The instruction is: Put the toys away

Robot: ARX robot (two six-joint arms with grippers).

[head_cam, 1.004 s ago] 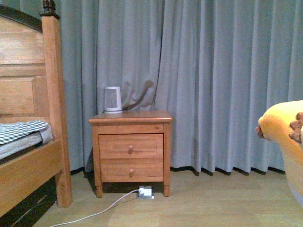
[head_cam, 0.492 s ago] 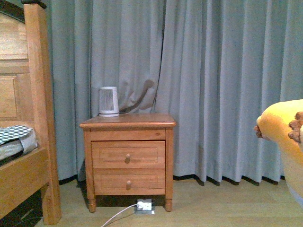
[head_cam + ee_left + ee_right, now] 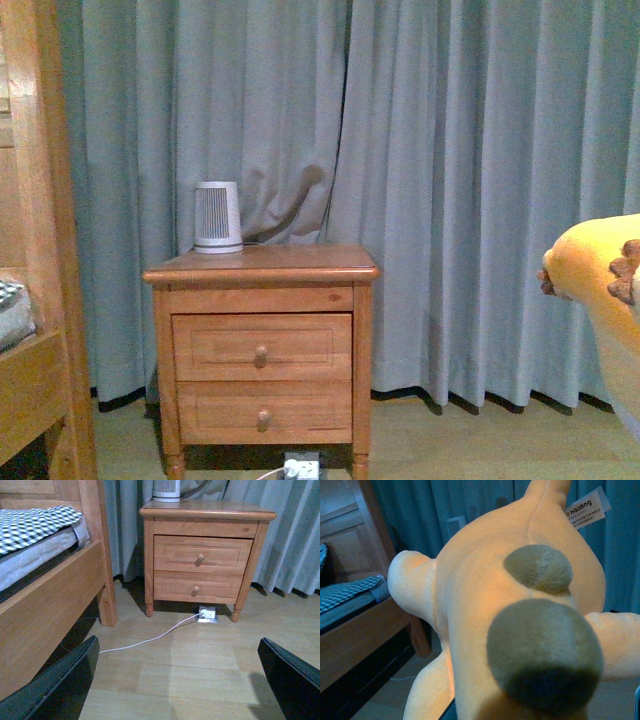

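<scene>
As the robot was brought closer over the last second, the nightstand (image 3: 262, 350) was seen to grow in the front view and the bed frame (image 3: 35, 200) was pushed almost off the left edge. The plush toy (image 3: 600, 280) was kept at the right edge throughout, aloft against the curtain (image 3: 480, 180). From this it was judged that the toy was being carried toward the nightstand, and that no drawer had yet been opened to receive it.

Only a limb and brown claws of the toy were shown in the front view. In the right wrist view its body (image 3: 510, 630) filled the picture, with brown patches and a white tag (image 3: 586, 507) revealed. The right gripper was hidden behind it, so its grasp could not be told, though a hold was presumed.

The left gripper (image 3: 177, 660) was shown only in the left wrist view, spread wide and empty above the floor. The checked bedding (image 3: 35, 522), white cable (image 3: 150, 639) and socket block (image 3: 207, 614) were also shown best there.
</scene>
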